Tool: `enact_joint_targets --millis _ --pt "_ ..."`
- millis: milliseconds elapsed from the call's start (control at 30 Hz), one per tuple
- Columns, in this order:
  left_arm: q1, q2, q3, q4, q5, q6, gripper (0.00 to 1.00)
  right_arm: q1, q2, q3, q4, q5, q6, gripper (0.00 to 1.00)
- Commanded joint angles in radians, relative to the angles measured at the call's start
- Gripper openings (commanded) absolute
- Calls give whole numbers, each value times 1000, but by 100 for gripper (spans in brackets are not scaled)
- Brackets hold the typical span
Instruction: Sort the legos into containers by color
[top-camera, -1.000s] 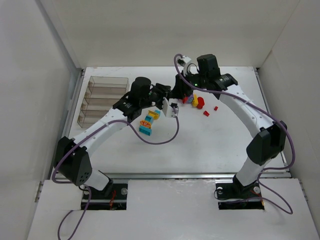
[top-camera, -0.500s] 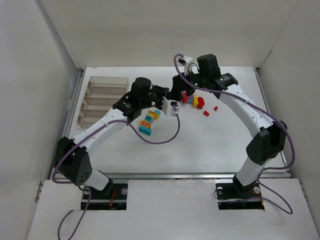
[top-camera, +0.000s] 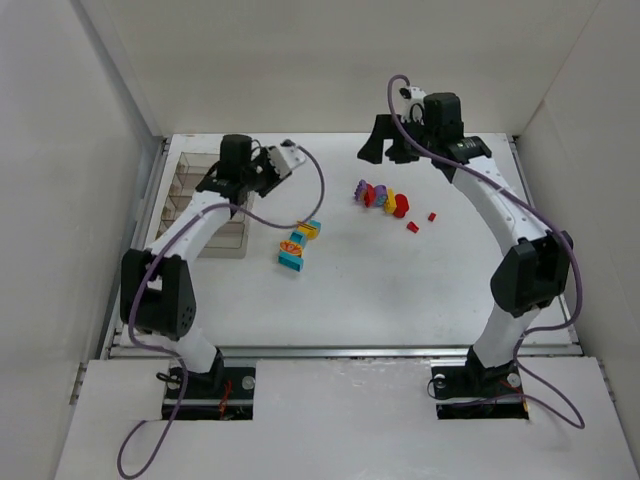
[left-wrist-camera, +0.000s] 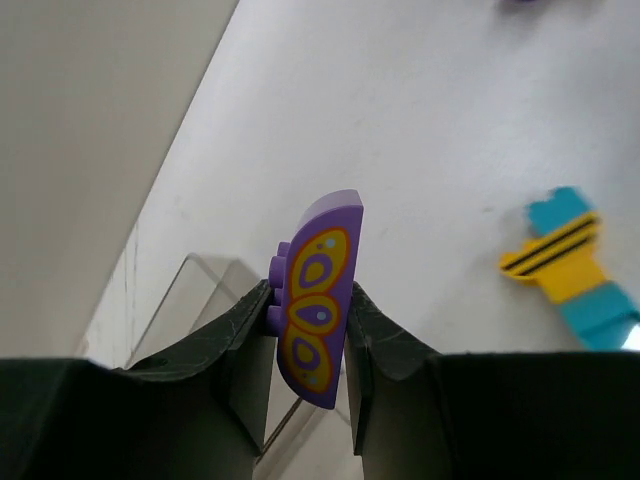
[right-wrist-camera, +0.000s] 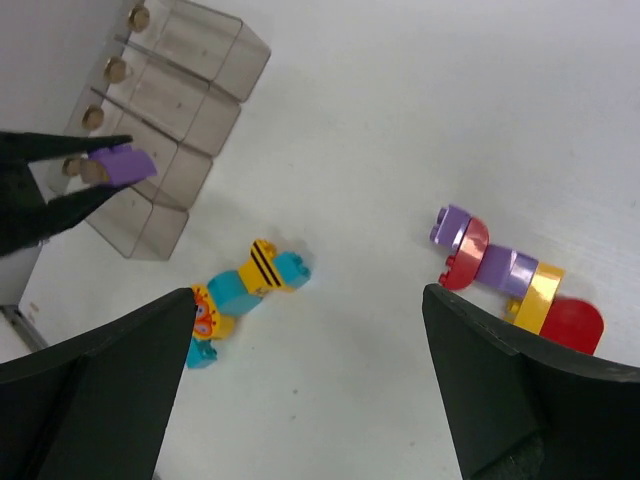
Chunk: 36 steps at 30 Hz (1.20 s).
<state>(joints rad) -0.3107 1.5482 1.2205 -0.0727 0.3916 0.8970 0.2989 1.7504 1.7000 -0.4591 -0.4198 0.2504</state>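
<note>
Left wrist: left gripper (left-wrist-camera: 312, 335) clamped on purple brick (left-wrist-camera: 318, 300) printed with yellow ovals, above tray (left-wrist-camera: 195, 285) edge. Right gripper (right-wrist-camera: 308, 300) jaws wide apart, over 2 clusters: red-purple cluster (right-wrist-camera: 500, 275), cyan-yellow cluster (right-wrist-camera: 245, 290).

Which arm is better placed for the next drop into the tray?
Left. The left tool is shut on a purple brick at the tray edge; the right tool is open, empty, above the red-purple cluster.
</note>
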Motion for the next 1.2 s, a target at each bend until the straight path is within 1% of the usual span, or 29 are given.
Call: enact_joint_targets --millis 0,33,67,133,300,500,600,700,767,800,833,867,933,967,1000,1100,1167 --pt "129 108 135 11 -7 -269 0 -3 91 113 48 4 32 100" --pt "152 137 192 -1 -19 -311 0 -3 110 130 48 -8 32 100" --pt "188 191 215 -1 -28 -325 0 -3 127 145 39 -17 32 100" --pt "217 236 263 25 -37 -334 0 -3 178 185 39 -28 32 100" --pt "291 355 284 158 -49 -297 0 -3 265 282 14 -50 32 100" --pt "328 460 371 300 -74 -274 0 -3 299 300 2 -59 32 100" --pt "337 523 418 300 -83 -254 0 -3 308 311 -22 -70 41 100" --pt "346 555 418 280 -83 -254 0 -3 308 311 -35 -27 41 100" --pt "355 555 405 280 -54 -254 0 -3 308 322 -46 -11 30 100" --pt "355 555 392 280 -28 -254 2 -3 299 348 -46 -11 21 100" --pt "355 555 383 280 -16 -254 2 -3 299 348 -46 -11 21 100" --pt "364 555 382 280 -16 -254 12 -3 299 361 -46 -20 21 100" --pt "364 555 382 280 -7 -244 17 -3 299 372 -46 -31 21 100" --pt "364 564 382 280 -7 -244 21 -3 299 372 -46 -42 21 100" --pt "364 564 382 280 -16 -244 33 -3 299 383 -46 -42 21 100" --pt "364 564 382 268 -16 -253 42 -3 299 392 -55 -42 1 100" --pt "374 564 382 242 -16 -241 44 -3 290 392 -55 -42 -9 100"
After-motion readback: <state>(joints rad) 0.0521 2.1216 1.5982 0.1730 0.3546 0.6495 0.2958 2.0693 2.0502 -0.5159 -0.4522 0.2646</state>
